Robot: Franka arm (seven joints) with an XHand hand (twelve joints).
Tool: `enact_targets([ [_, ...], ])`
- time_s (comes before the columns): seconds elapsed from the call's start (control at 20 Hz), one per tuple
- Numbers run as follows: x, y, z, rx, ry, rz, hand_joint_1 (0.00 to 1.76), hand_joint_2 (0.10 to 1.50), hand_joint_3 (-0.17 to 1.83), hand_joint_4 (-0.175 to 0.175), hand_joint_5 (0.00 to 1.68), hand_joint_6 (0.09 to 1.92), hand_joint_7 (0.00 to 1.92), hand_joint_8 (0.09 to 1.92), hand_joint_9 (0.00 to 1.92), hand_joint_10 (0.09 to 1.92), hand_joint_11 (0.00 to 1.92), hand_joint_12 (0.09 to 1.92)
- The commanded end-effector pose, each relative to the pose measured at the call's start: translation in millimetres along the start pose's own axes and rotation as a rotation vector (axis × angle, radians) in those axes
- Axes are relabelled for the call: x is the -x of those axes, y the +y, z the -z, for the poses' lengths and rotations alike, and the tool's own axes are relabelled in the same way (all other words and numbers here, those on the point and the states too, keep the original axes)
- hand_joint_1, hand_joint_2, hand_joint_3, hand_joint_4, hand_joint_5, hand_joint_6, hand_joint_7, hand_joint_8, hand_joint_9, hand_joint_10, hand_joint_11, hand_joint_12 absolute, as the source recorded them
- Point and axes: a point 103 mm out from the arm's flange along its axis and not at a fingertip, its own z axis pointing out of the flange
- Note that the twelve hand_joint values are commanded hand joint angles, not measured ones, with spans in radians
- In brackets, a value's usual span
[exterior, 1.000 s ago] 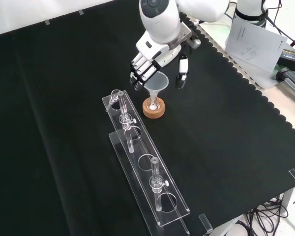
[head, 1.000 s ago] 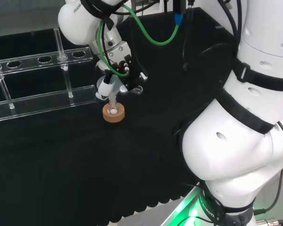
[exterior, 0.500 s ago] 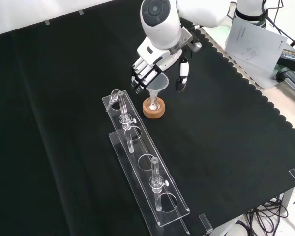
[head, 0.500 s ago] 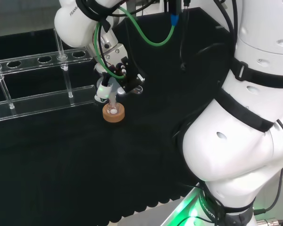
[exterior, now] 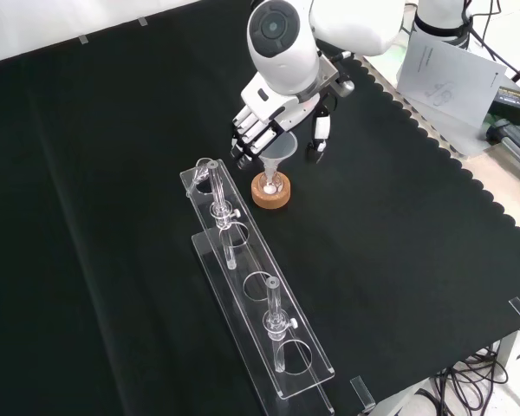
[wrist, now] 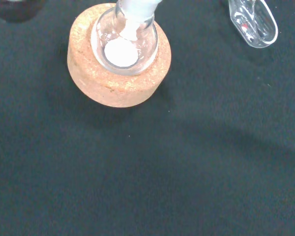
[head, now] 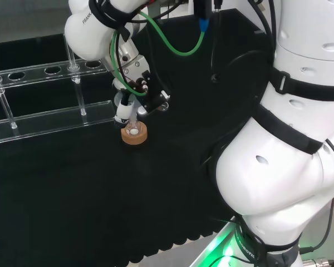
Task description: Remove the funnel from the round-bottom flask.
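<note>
In the upper middle of the front view, your hand [exterior: 273, 113] is hanging around the funnel [exterior: 277, 151], fingers on its left and thumb on its right, relaxed and not yet closing on it. The funnel is sitting in the round-bottom flask [exterior: 269, 184], which is resting on the cork ring [exterior: 270, 192].

You are risking a tip: if you lift off-axis, the stem will likely drag the flask off its stand. The clear rack [exterior: 258, 299] is standing just beside, lower left.

The black cloth [exterior: 113, 217] is covering the desk; papers [exterior: 442, 74] are lying at the upper right.
</note>
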Motion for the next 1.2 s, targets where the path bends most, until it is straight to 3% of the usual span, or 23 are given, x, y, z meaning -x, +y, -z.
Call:
enact_targets([
  [0.05, 6, -1, -4, 0.026, -0.032, -0.024, 0.72, 0.73, 0.33, -0.02, 0.17, 0.09, 0.03, 0.63, 0.32, 0.78, 0.26, 1.51],
  [0.5, 15, -3, -1, 0.048, -0.054, -0.056, 0.76, 0.73, 0.43, -0.033, 0.26, 0.09, 0.13, 0.73, 0.54, 0.67, 0.35, 1.45],
  [0.75, 18, -4, 3, 0.076, -0.056, -0.077, 0.77, 0.76, 0.49, -0.041, 0.54, 0.09, 0.38, 0.72, 0.8, 0.56, 0.42, 1.38],
  [0.95, 19, -7, 10, 0.106, -0.055, -0.095, 0.78, 0.79, 0.49, -0.029, 0.74, 0.29, 0.66, 0.68, 0.99, 0.48, 0.48, 1.33],
  [1.2, 22, -16, 28, 0.142, -0.069, -0.088, 0.79, 0.8, 0.49, -0.025, 0.76, 0.43, 0.73, 0.68, 1.06, 0.45, 0.51, 1.32],
])
